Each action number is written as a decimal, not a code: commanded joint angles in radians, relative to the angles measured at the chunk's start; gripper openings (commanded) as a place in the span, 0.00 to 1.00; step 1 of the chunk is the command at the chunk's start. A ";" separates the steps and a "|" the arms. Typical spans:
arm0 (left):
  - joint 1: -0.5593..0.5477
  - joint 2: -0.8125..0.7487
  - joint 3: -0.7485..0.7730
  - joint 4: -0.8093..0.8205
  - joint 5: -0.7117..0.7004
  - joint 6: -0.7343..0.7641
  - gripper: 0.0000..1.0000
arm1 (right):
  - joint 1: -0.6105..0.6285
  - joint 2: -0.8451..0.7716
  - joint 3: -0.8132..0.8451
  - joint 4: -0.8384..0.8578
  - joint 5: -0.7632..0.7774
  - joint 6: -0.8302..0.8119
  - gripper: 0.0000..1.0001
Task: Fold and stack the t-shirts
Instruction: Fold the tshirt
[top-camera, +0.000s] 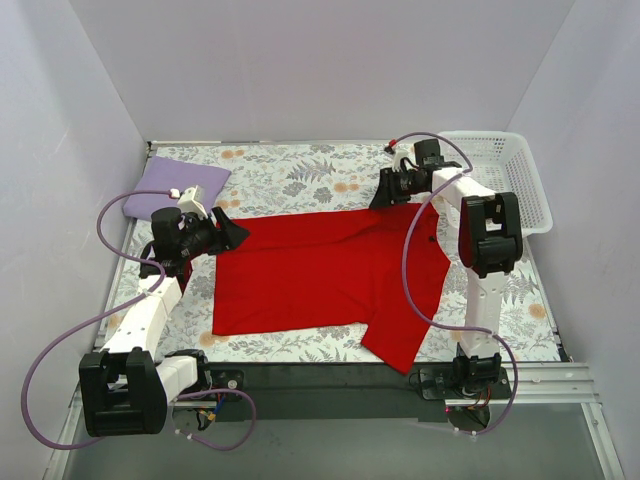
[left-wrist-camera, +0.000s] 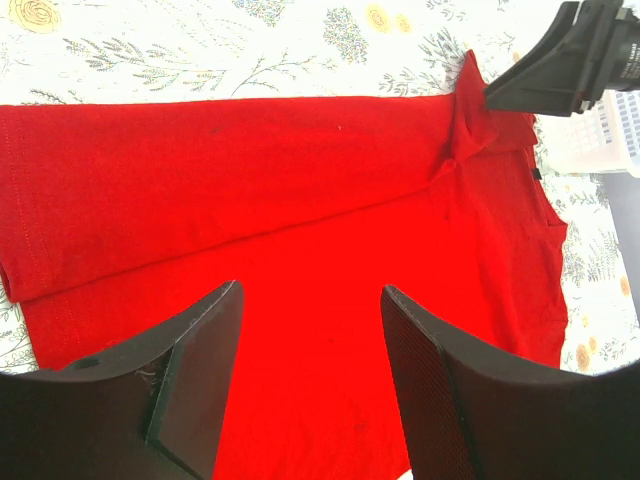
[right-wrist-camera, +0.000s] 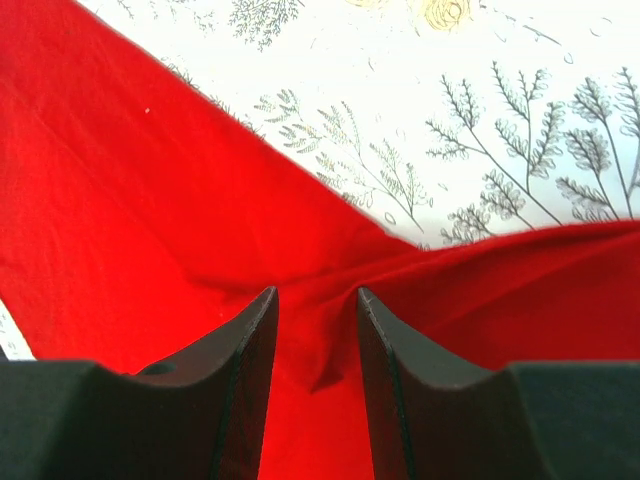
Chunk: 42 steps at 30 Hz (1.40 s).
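Right wrist — red t-shirt (right-wrist-camera: 150, 230) (soft), puckered

Plain pale walls (top-camera: 300, 60) closed my table (top-camera: 330, 385) on the left, far and right sides. A grey floral cloth (top-camera: 290, 175) covered its top, and a white lattice basket (top-camera: 505, 160) stood at the far right corner. The light was even.

I'm seeing the red shirt (top-camera: 320, 270) lying across the middle of the tabletop, mostly flat, its far long edge looking folded over onto itself. One short sleeve (top-camera: 400, 340) pokes out toward the near right. Its far right corner is bunched and lifted. The lavender shirt (top-camera: 170, 188) sits folded in the far left corner, apart from the red one.
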 joint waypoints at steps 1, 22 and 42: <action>-0.007 -0.010 0.000 0.006 -0.002 0.014 0.56 | 0.013 0.029 0.064 0.016 -0.045 0.034 0.43; -0.005 -0.004 -0.001 0.000 -0.016 0.017 0.56 | 0.030 0.108 0.271 0.004 -0.036 0.045 0.43; -0.008 0.008 0.010 -0.006 -0.004 0.019 0.56 | 0.010 -0.170 -0.051 -0.085 0.100 -0.271 0.42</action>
